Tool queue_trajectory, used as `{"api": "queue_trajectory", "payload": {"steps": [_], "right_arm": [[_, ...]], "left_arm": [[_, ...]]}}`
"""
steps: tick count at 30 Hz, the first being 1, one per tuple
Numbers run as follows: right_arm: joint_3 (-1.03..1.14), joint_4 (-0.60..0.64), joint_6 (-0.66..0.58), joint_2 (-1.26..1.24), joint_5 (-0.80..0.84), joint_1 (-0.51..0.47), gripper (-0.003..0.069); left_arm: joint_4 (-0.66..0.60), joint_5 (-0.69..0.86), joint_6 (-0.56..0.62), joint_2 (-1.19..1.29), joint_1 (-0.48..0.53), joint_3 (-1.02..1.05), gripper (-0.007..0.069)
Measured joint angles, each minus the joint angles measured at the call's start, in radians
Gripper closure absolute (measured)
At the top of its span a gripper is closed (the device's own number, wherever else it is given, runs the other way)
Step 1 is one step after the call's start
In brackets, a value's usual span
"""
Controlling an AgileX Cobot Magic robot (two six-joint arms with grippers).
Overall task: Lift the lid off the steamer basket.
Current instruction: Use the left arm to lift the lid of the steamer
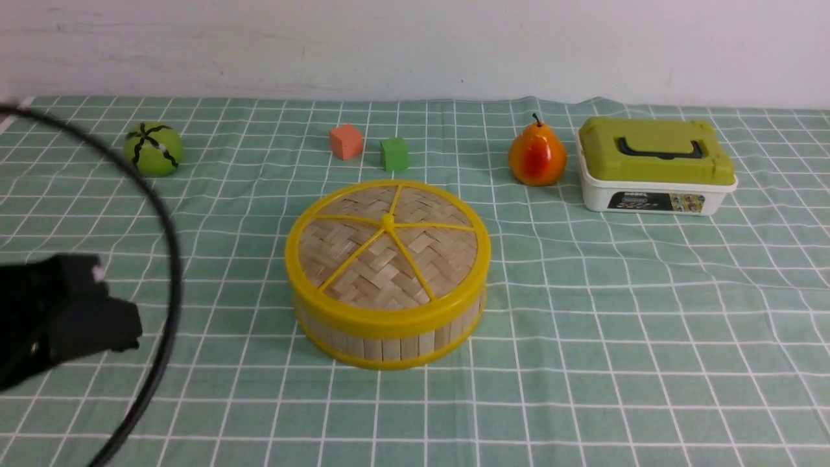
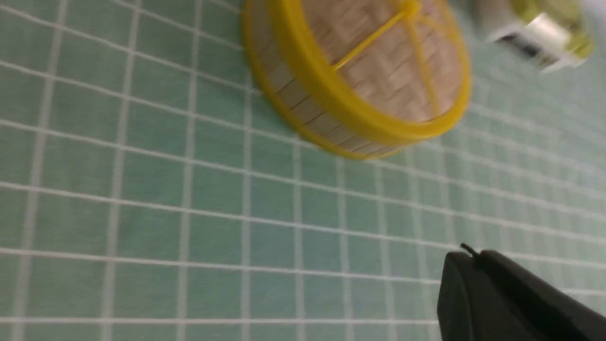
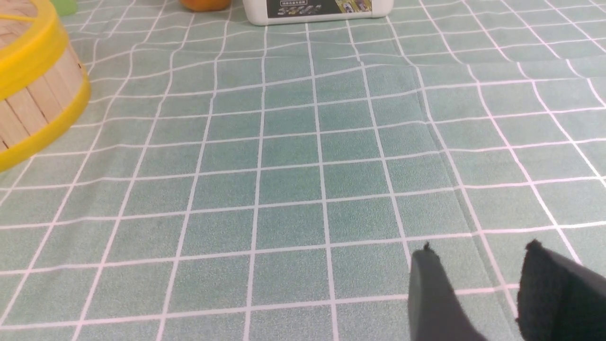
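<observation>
The lid (image 1: 388, 243), woven tan bamboo with a yellow rim, spokes and centre knob, sits on the steamer basket (image 1: 389, 340) in the middle of the table. Both show in the left wrist view, the lid (image 2: 393, 61) on the basket wall (image 2: 293, 97). The basket's side shows in the right wrist view (image 3: 33, 109). My left gripper (image 1: 110, 324) is at the left edge, well left of the basket; its jaws are shut and empty (image 2: 468, 255). My right gripper (image 3: 478, 255) is open and empty over bare cloth, out of the front view.
A white box with a green handled lid (image 1: 655, 165) stands at the back right, a pear (image 1: 537, 155) beside it. An orange block (image 1: 345, 141) and green block (image 1: 393, 154) lie behind the basket. A green ball (image 1: 154, 149) is back left. A black cable (image 1: 165, 259) arcs at left.
</observation>
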Motion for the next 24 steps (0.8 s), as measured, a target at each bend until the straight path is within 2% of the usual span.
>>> {"api": "queue_trajectory", "payload": {"steps": [4, 9, 13, 18, 24], "right_arm": [[0.0, 0.0, 0.0, 0.0, 0.0, 0.0, 0.0418], [0.0, 0.0, 0.0, 0.0, 0.0, 0.0, 0.0418], [0.0, 0.0, 0.0, 0.0, 0.0, 0.0, 0.0419], [0.0, 0.0, 0.0, 0.0, 0.0, 0.0, 0.0419], [0.0, 0.0, 0.0, 0.0, 0.0, 0.0, 0.0419]], "left_arm": [[0.139, 0.159, 0.002, 0.312, 0.0, -0.261, 0.0637], [0.167, 0.264, -0.009, 0.546, -0.049, -0.472, 0.0637], [0.255, 0.34, -0.086, 0.751, -0.193, -0.722, 0.0637], [0.418, 0.343, -0.161, 0.959, -0.355, -0.991, 0.0637], [0.458, 0.348, -0.174, 1.091, -0.436, -1.138, 0.0637]]}}
